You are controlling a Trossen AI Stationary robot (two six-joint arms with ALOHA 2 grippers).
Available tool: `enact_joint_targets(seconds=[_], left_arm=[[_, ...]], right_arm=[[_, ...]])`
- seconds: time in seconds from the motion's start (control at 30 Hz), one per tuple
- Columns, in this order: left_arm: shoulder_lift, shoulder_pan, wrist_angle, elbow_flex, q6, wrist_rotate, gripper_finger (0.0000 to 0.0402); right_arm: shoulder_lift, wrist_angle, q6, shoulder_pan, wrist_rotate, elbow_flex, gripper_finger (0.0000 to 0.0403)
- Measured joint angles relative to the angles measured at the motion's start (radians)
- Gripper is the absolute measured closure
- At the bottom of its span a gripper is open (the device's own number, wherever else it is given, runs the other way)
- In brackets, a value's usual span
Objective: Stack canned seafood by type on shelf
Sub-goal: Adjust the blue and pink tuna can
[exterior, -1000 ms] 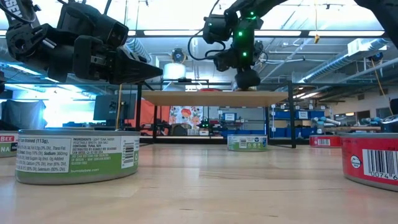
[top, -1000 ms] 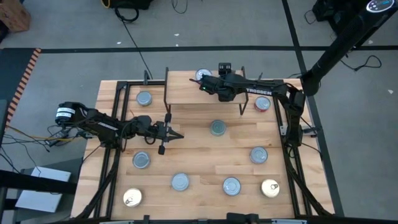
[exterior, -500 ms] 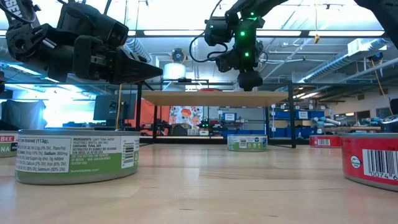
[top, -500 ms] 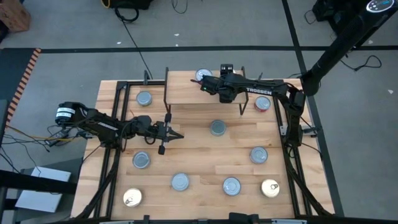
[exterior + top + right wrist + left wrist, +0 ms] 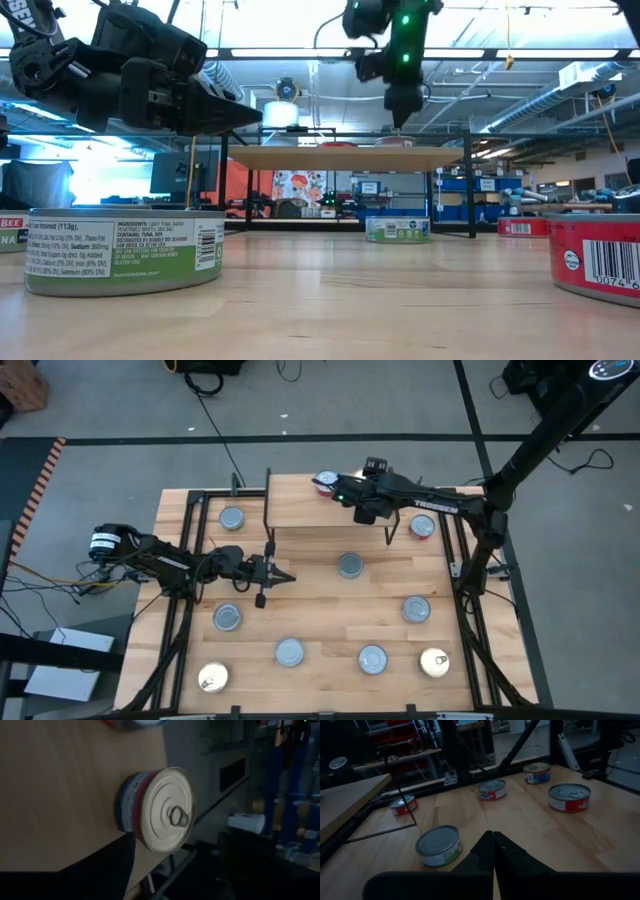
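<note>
High view, pale slatted wood shelf (image 5: 300, 510), round metal tin (image 5: 326, 482)

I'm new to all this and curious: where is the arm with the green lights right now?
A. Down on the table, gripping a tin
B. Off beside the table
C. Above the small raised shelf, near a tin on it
C: the right gripper hangs over the shelf, open beside a tin.

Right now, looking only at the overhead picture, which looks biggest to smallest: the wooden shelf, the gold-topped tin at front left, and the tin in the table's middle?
1. The shelf, by far.
2. The gold-topped tin and the middle tin look alike; no ranking.
</note>
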Motion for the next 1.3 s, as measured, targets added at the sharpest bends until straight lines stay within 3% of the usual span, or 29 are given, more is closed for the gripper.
enact_joint_targets(seconds=[0.13,0.27,0.5,0.77,1.3], left_arm=[[0.0,0.004,0.011,0.0,-0.029,-0.079,0.0394],[0.0,0.041,0.024,0.0,-0.055,-0.098,0.0394],[0.0,0.125,0.03,0.002,-0.111,-0.118,0.0394],[0.0,0.133,0.014,0.002,-0.134,-0.247,0.0394],[0.0,0.133,0.014,0.002,-0.131,-0.25,0.0394]], right_arm=[[-0.048,-0.001,0.145,0.004,-0.165,0.0,0.016],[-0.071,0.027,0.252,0.011,-0.334,0.0,0.0239],[-0.073,0.32,0.261,0.093,-0.433,-0.095,0.0387],[-0.073,0.687,0.276,0.162,-0.462,-0.248,0.0386],[-0.072,0.747,0.364,0.225,-0.461,-0.262,0.0396]])
